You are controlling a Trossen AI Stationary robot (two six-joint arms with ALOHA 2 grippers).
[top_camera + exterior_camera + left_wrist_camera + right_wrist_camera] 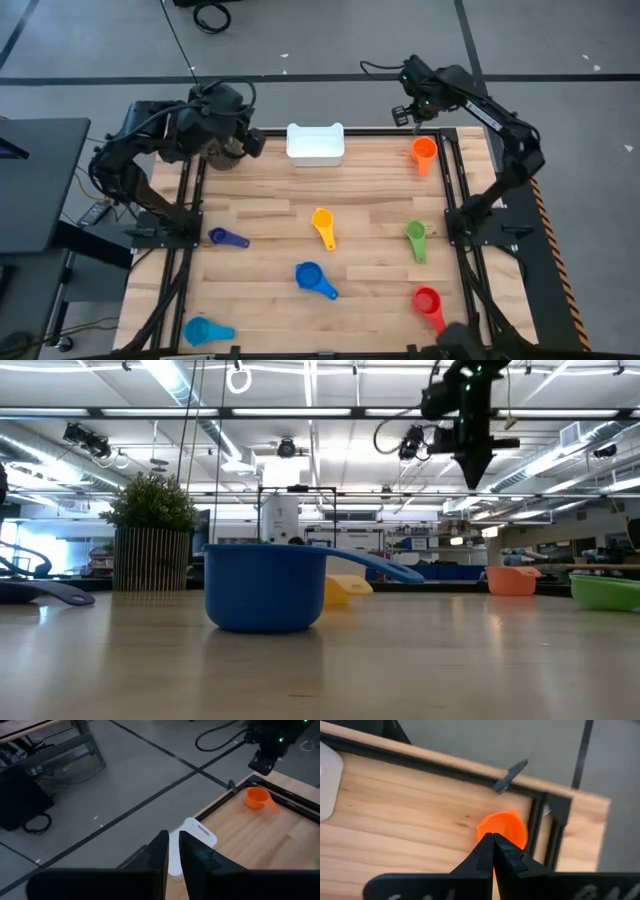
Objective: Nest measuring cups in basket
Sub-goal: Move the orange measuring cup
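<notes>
we are looking down on the wooden table [270, 215], where the white basket [316, 143] is sitting at the far edge, and we are taking it as our landmark. the right gripper [400, 113] is hanging in the air to the right of the basket, above the table's far rim and just behind the orange cup [424, 152]; its fingers [485, 855] are pressing together with nothing between them. the left gripper [173, 851] is waiting to the left of the basket, near the potted plant [152, 530], its fingers [159, 852] standing a narrow slit apart and holding nothing.

none of the cups is lying in the basket. the orange cup is resting well to its right, by the frame. the yellow cup [323, 226] is lying in front of the basket, mid-table, and the medium blue cup [314, 279] is lying farther forward on the same line. the green cup [415, 238] and the red cup [429, 303] are lying forward and right of the basket. the dark blue cup [226, 237] and the light blue cup [204, 330] are lying forward and left of it
</notes>
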